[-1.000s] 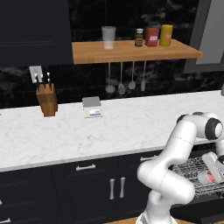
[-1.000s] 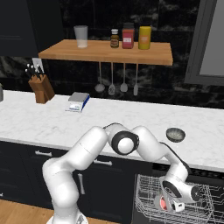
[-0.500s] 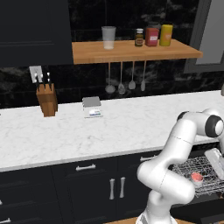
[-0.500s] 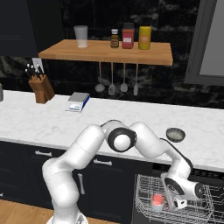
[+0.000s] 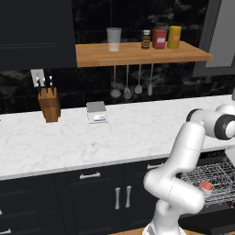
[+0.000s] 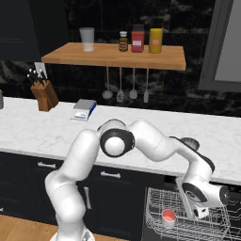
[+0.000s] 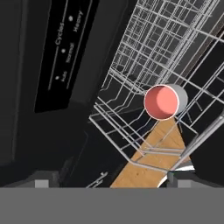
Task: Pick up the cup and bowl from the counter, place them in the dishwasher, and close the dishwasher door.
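Cup (image 6: 168, 217) sits upright in dishwasher rack (image 6: 188, 221), near its front-left corner. End effector (image 6: 200, 212) just beside cup, not touching, fingers apart, empty. Bowl (image 6: 188, 142) on worktop (image 6: 37, 127) about midway between front and back edges.

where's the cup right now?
The cup sits upright in the dishwasher wire rack, below the counter edge, just left of the gripper in the right base view.

Glossy white rounded arm links, dark grey disc joints, white end effector (image 6: 201, 214) with small dark fingertips.
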Tool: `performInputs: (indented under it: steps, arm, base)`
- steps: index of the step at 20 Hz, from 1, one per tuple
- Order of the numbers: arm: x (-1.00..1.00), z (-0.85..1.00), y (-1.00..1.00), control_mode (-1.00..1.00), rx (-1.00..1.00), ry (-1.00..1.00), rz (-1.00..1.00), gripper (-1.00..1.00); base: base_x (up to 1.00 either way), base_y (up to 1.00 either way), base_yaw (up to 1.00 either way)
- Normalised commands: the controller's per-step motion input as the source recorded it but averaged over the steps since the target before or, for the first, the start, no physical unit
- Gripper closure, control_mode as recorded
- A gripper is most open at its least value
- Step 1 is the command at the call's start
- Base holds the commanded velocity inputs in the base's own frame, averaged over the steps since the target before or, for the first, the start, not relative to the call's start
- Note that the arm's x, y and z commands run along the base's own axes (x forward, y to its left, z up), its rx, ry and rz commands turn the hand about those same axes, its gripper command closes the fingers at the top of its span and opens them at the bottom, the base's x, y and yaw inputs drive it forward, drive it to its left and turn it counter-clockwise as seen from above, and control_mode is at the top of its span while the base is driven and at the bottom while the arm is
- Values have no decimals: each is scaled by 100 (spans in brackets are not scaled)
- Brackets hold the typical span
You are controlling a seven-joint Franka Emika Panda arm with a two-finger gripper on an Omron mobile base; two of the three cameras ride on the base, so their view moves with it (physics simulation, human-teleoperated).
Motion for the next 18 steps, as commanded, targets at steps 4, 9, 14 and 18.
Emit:
performInputs:
  steps: [4, 9, 14, 18]
  arm:
    - [18, 100, 0, -100, -17, 12, 14, -100]
    - [73, 100, 0, -100, -21, 23, 18, -100]
    - [100, 73, 0, -100, -17, 37, 18, -100]
    - [77, 1, 0, -100, -2, 5, 3, -100]
  base:
    - [0, 0, 0]
    - [0, 0, 0]
    - [0, 0, 0]
    - [0, 0, 0]
